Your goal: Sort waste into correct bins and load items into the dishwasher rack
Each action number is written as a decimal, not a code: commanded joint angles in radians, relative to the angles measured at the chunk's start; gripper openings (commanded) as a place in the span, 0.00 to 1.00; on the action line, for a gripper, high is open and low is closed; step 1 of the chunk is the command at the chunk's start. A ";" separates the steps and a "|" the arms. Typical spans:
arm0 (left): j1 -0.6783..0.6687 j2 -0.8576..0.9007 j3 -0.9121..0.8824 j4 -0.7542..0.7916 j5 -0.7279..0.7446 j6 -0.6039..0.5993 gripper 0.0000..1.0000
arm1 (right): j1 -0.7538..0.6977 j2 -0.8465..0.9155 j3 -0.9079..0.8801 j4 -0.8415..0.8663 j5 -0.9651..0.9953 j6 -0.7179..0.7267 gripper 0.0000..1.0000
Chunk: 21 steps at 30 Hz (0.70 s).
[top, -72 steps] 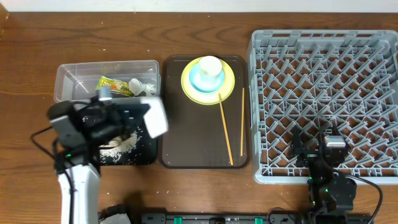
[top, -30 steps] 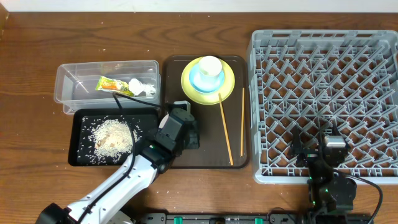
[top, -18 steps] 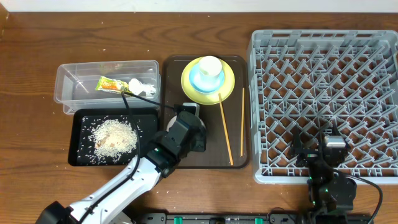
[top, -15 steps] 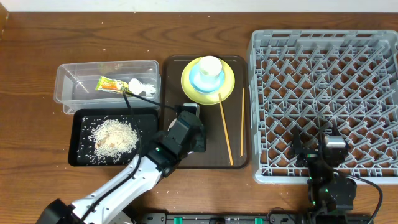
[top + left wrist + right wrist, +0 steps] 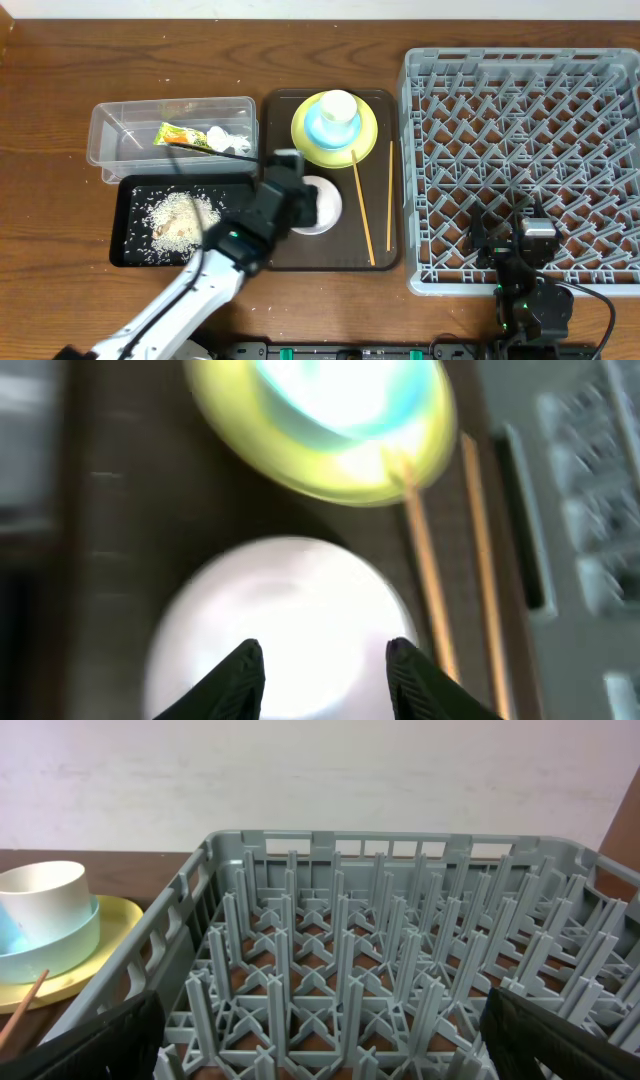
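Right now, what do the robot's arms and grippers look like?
The left arm has a white link near its base and black housing toward the wrist, with a small green light. The left gripper has black fingers with rounded tips. The right arm is black and boxy, with green lights and a thin black cable looping beside it. The right gripper has broad black fingers.

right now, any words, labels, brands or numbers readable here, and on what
None can be read.
The orange-and-green snack wrapper in the clear rectangular plastic tub may carry print, but it is too small to make out.
The large grey plastic dishwasher rack shows no lettering.
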 commanded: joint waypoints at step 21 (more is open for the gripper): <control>0.441 -0.147 0.026 -0.212 -0.013 0.021 0.73 | 0.004 0.001 -0.002 -0.003 -0.013 0.003 0.99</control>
